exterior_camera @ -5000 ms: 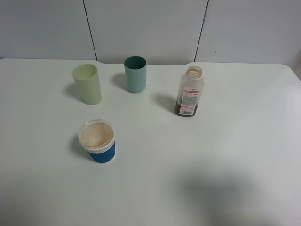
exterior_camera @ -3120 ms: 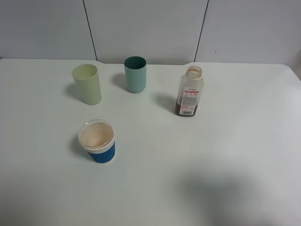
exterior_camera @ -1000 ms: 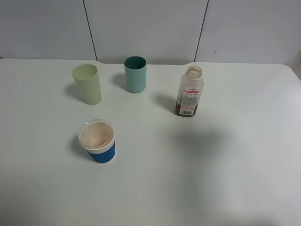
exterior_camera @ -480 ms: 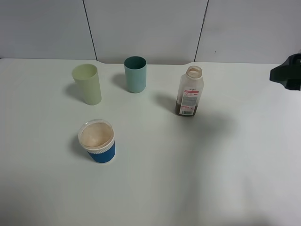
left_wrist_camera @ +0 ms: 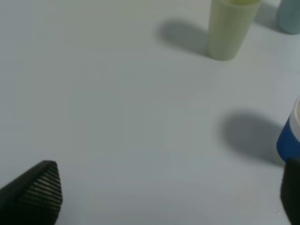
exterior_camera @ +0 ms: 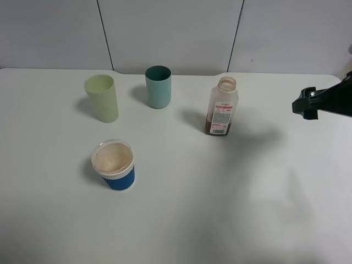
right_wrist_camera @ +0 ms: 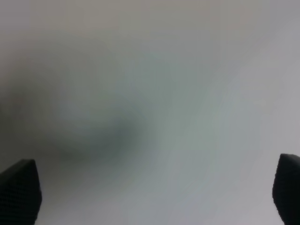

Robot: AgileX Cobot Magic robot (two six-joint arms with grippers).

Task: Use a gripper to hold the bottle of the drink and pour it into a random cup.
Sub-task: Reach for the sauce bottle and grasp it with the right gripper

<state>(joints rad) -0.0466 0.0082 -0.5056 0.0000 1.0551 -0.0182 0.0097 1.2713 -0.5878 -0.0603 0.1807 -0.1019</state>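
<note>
The bottle is a see-through whitish plastic one with a squarish body, a wide neck with no cap, and a red-and-white label low on the front. It's standing upright on the white desk, toward the back and a bit right of the middle, taller than any of the cups. Nothing is touching it.

The high camera is the only view that shows the bottle at all. It also catches the right tool poking in from the right edge, well apart from the bottle. The right wrist view is just blurry desk with a dark shadow, and the right tool has its two fingertips out at the far corners, so it's spread wide with nothing in it. The left wrist view has the left tool spread wide and empty too. It also shows the pale green cup, a sliver of the teal cup and the edge of the blue cup.

Contents: brown liquid sits in the bottom part of the bottle. The blue cup, front left, looks brownish inside. I can't tell what's in the pale green cup or the teal cup.
</note>
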